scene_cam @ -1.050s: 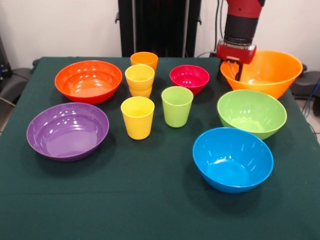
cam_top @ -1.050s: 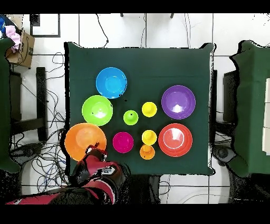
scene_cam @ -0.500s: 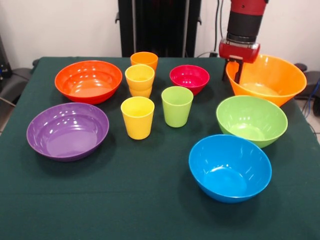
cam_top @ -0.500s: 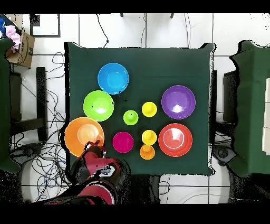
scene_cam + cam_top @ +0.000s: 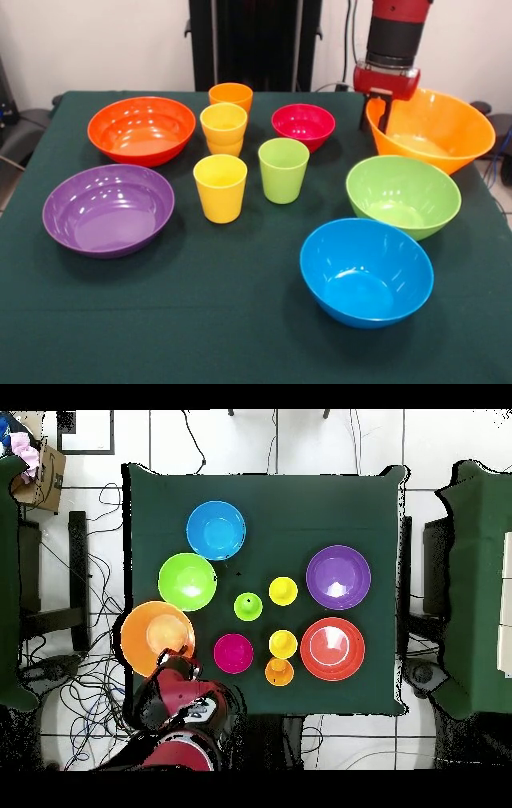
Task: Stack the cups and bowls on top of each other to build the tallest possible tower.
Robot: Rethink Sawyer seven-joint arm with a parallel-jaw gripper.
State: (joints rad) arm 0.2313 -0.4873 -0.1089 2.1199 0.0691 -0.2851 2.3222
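Note:
My gripper is shut on the near-robot rim of the large orange bowl, at the table's corner. Just in front of it sit the lime green bowl and then the blue bowl. The purple bowl, the red-orange bowl and the small magenta bowl stand apart. Between them are a yellow cup, a lime green cup, a second yellow cup nested in another one, and an orange cup.
A dark green cloth covers the table. The orange bowl overhangs the table's edge on its side. Cables lie on the floor around the table, and other green-covered furniture stands at both sides.
The gripper has carried the orange bowl sideways toward the table's edge. The green and blue bowls have slid a little away from the robot.

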